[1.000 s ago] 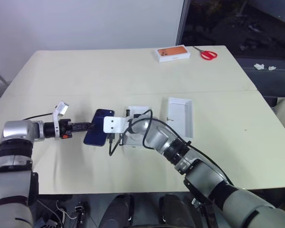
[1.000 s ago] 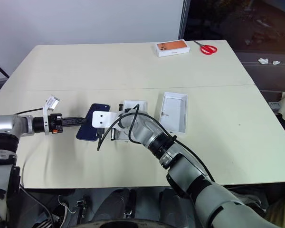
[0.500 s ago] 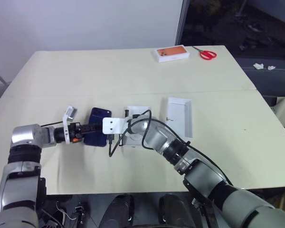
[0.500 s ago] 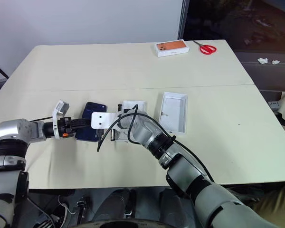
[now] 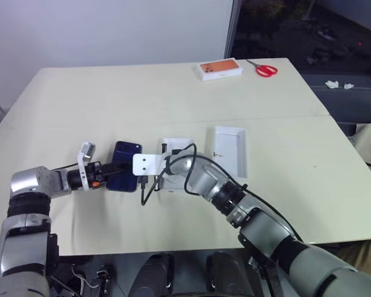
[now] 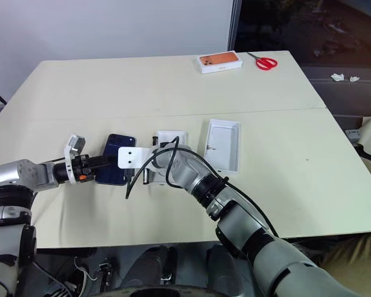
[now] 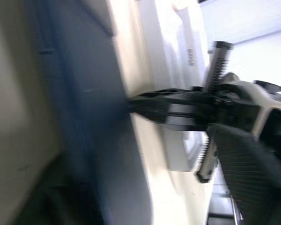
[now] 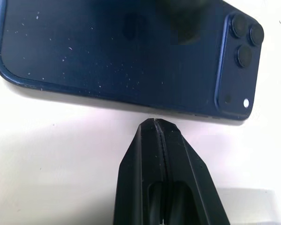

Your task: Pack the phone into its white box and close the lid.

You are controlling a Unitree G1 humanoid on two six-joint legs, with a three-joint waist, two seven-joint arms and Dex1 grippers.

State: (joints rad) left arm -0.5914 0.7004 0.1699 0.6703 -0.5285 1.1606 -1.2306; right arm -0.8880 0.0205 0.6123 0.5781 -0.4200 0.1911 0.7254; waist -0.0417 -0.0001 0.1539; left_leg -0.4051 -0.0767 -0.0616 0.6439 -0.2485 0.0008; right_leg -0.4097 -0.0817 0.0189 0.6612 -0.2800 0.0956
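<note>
- The phone (image 5: 125, 166) lies on the table (image 5: 111, 99), left of centre, not yet packed.
- The white box (image 5: 175, 162) and lid (image 5: 230, 150) lie open, centre frame.
- Left gripper (image 5: 113, 169) at the phone's edge; its jaws are open; whether they are moving I cannot tell.
- Right gripper (image 8: 155, 125) jaws closed, empty, just short of the phone's edge.

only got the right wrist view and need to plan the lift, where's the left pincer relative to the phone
observer: the left pincer is at the left long edge of the phone, opposite your shut right pincer.
operator: where's the white box
observer: the white box sits right beside the phone, on its right side.
operator: and the lid
observer: the lid is off the box, lying inside up, further right.
</note>
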